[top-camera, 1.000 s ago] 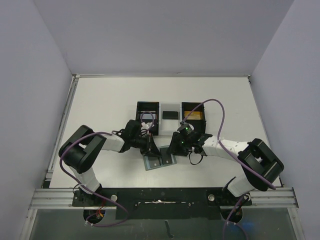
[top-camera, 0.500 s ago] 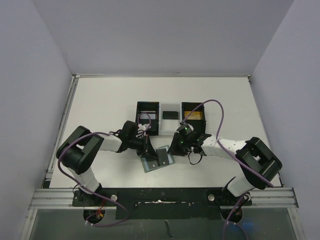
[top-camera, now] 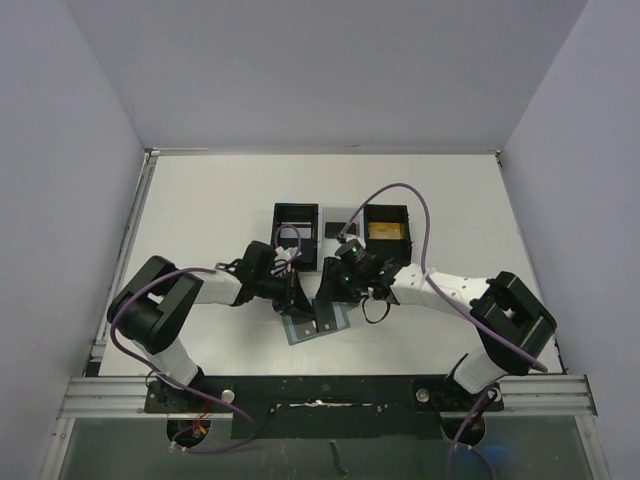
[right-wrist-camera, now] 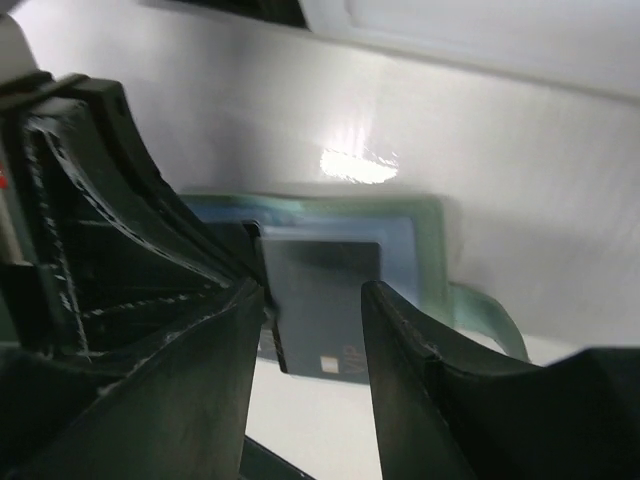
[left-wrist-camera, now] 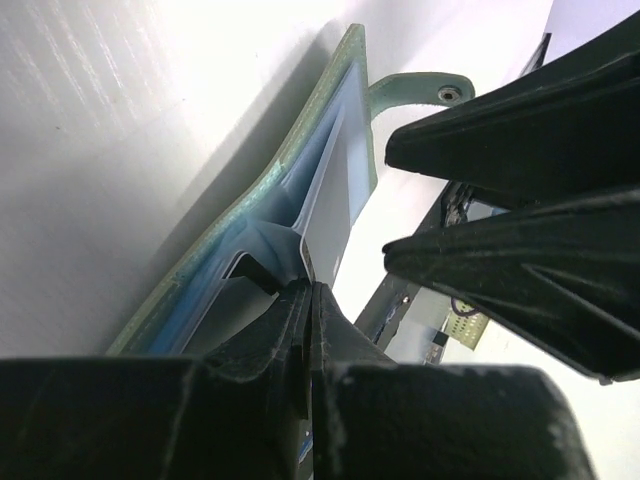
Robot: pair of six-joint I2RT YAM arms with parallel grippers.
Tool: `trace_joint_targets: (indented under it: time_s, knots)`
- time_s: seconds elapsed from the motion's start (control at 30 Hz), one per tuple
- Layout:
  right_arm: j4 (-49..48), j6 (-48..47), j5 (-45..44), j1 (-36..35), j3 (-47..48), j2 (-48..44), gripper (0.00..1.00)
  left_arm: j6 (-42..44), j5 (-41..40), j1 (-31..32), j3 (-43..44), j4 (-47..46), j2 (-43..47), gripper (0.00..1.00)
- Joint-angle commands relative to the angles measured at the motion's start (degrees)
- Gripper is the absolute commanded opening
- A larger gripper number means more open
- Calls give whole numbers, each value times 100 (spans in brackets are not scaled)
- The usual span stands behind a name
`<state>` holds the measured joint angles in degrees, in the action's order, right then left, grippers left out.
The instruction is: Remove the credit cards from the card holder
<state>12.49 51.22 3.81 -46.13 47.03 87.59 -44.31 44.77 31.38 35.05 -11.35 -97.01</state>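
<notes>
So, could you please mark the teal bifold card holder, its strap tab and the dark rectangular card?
teal bifold card holder (right-wrist-camera: 430,240): right wrist, outer rim
strap tab (left-wrist-camera: 408,85): left wrist, loop
dark rectangular card (right-wrist-camera: 325,290): right wrist, face

Table (top-camera: 200,210): white; both arms are reached inward over its middle.
Card holder (top-camera: 303,330): teal-grey, laid open and flat near the front of the table, between the two arms.
Dark card (top-camera: 326,314): seen over the holder's right half, its far end just at the right gripper.
Left gripper (top-camera: 295,297): set down at the holder's far left edge.
Right gripper (top-camera: 331,288): held at the holder's far right edge, close beside the left one.
Left box (top-camera: 295,222): black, square, placed behind the holder.
Right box (top-camera: 389,213): black, square; a gold-orange card (top-camera: 385,232) is seen lying inside.
Pale tray (top-camera: 338,214): set between the boxes, partly covered by the right arm.
Purple cables (top-camera: 400,188): looped above each arm.
</notes>
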Motion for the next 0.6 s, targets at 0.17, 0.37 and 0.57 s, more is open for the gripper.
trace_joint_targets:
  time_s: [0.17,0.37,0.57]
  knots:
    - [58,-364,-181,-143,697,572,49,-94,176,-17,-8,-359,311,0]
    - [130,-452,-167,-235,817,790,52,-127,243,-19,-49,-429,367,0]
    - [417,-523,-382,-347,1012,977,53,-74,242,-17,-59,-321,441,0]
